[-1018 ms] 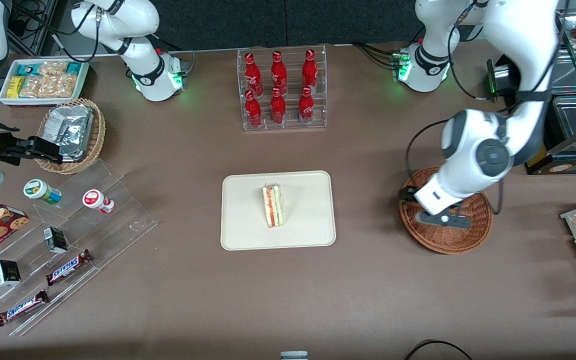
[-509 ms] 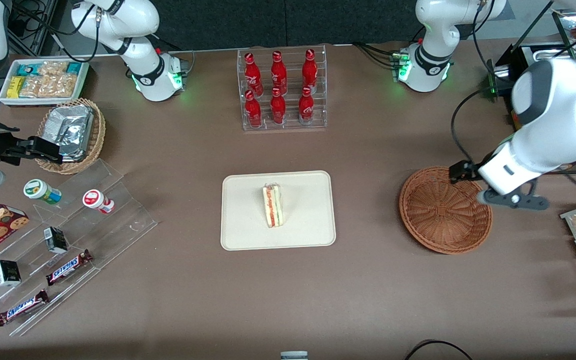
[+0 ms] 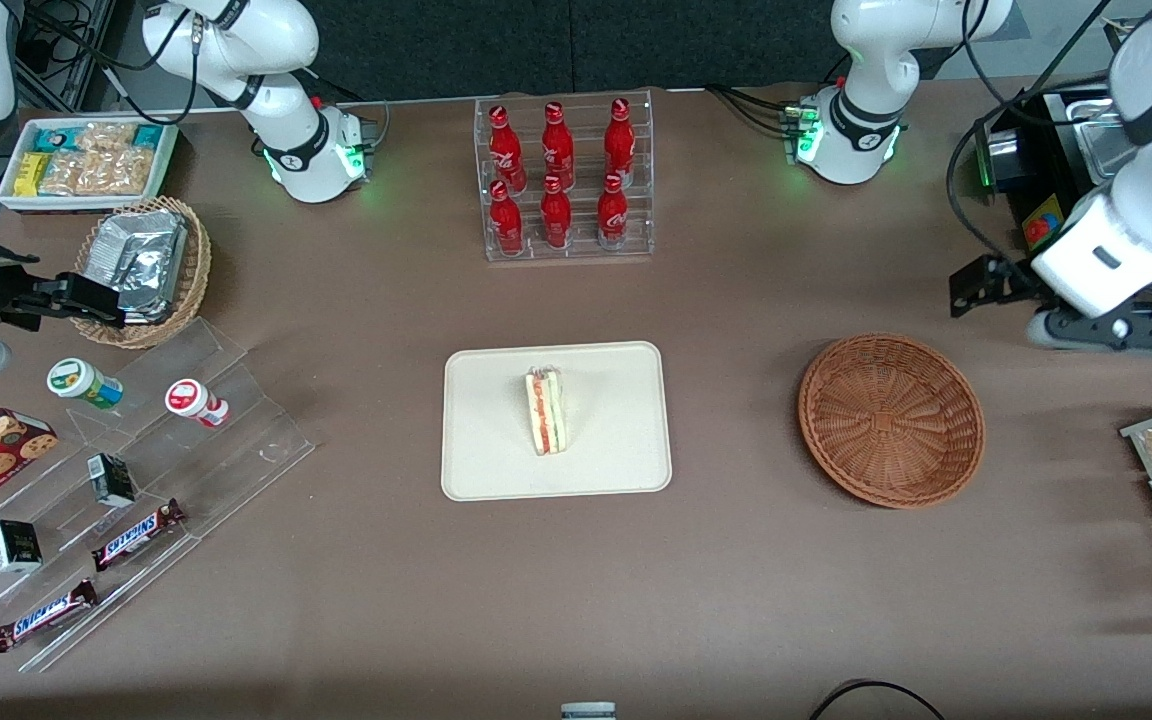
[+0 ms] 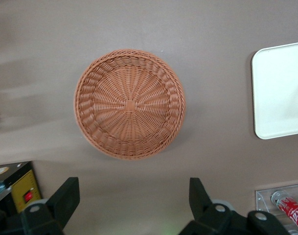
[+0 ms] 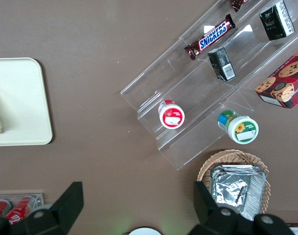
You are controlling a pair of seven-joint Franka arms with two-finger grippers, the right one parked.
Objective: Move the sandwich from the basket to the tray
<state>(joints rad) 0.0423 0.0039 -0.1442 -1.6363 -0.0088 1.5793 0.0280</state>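
Lifted clear of the round reddish-brown wicker basket (image 3: 891, 420) since a second ago: left gripper (image 4: 131, 203), fingers spread, nothing held. Triangular white-bread sandwich (image 3: 545, 410) already on the cream rectangular tray (image 3: 616, 460); basket bare. Seemingly nothing left but retreat.

Triangular white-bread sandwich (image 3: 545, 411) with red and green filling edge, apparently standing on its side mid-tray, cream rectangular tray (image 3: 616, 460) with rounded corners at table centre, round reddish-brown wicker basket (image 3: 891, 420) empty, toward the working arm's end, gripper (image 4: 131, 208) high above the table beside basket, fingers spread apart
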